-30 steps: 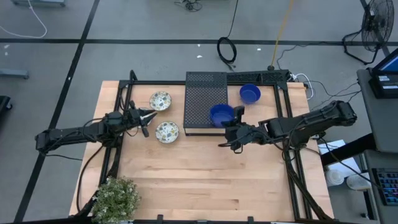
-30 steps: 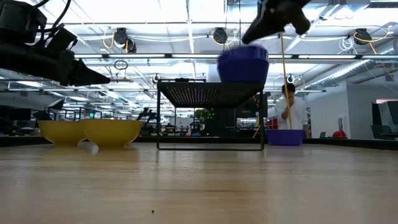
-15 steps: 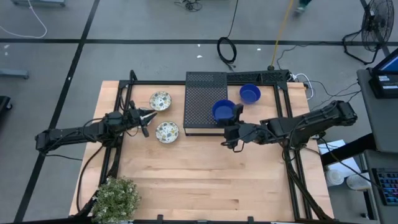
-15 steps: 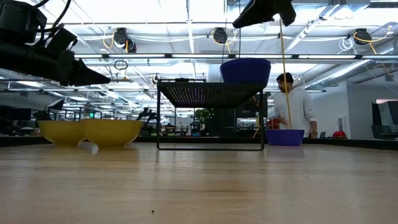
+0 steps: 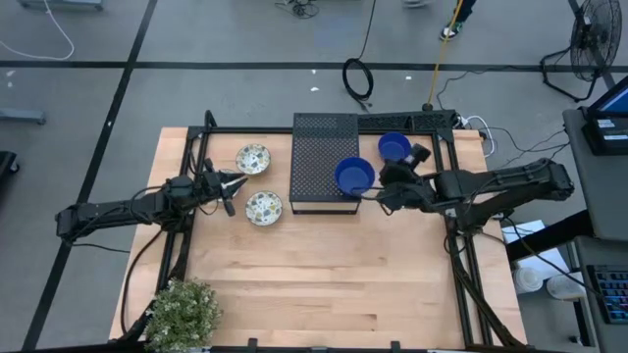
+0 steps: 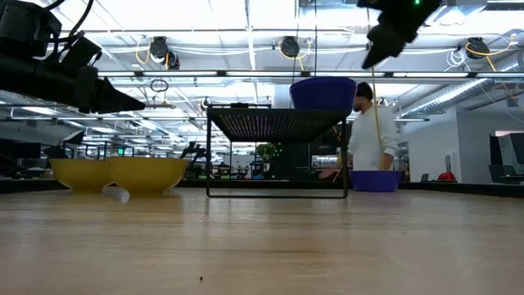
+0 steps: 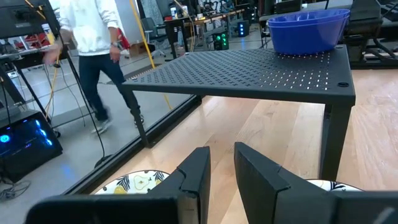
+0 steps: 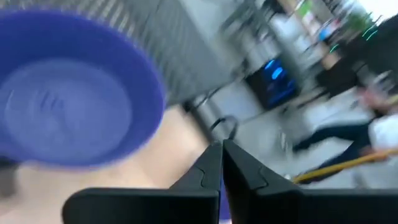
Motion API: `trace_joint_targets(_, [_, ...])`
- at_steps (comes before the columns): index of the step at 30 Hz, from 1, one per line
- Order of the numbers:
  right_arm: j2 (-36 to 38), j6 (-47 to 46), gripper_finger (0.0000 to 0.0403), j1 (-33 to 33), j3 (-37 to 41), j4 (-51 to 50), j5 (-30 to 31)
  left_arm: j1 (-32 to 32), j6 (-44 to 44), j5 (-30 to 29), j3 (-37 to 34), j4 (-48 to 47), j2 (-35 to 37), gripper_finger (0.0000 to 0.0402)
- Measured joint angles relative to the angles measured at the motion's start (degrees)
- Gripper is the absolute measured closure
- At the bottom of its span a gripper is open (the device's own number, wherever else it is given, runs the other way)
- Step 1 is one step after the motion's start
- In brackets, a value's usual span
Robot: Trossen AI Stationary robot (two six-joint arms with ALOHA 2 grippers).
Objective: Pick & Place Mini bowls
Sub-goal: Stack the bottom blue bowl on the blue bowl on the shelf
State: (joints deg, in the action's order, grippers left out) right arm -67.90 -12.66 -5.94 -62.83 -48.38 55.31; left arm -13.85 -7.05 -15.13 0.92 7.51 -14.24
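The right gripper (image 5: 390, 188) hangs above the table just past the right edge of the black perforated box (image 5: 324, 162), its fingers pressed together with nothing between them. In the high view three blue mini bowls flank it. Two nested blue bowls sit on the box's right end, at about nine to ten o'clock from the fingertips and just beside them. The other blue bowl (image 5: 394, 147) rests on the table at about twelve o'clock, a little farther off, by the back rail. All are round, so no long axis governs the approach; what matters is the bearing. If the table bowl is the next pick, as seems likely, the shut fingers must part and swing toward twelve o'clock.

Farther across the table, the left gripper (image 5: 234, 181) waits between the two cream floral bowls. One floral bowl (image 5: 263, 207) lies at about four o'clock from its tips and the other (image 5: 253, 158) at about one o'clock, each near but apart from it. Its fingers stand a little apart and hold nothing. The left arm is clearly the nearer one for that pair, the right arm for the blue bowls.
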Motion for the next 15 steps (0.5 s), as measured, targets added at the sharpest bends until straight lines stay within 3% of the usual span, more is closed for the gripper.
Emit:
trace_joint_targets(4, [0.0,-3.1,0.0403,1.1,2.3,-0.5,-5.8,0.0,0.0,0.0,0.0,0.0,0.0,0.0325])
trace_joint_targets(11, [0.0,6.1,0.0403,3.2,10.6,13.8,-13.6,0.0,0.0,0.0,0.0,0.0,0.0,0.0325])
trace_joint_targets(15, [0.0,10.2,0.0403,3.4,12.6,20.5,-14.1,0.0,0.0,0.0,0.0,0.0,0.0,0.0325])
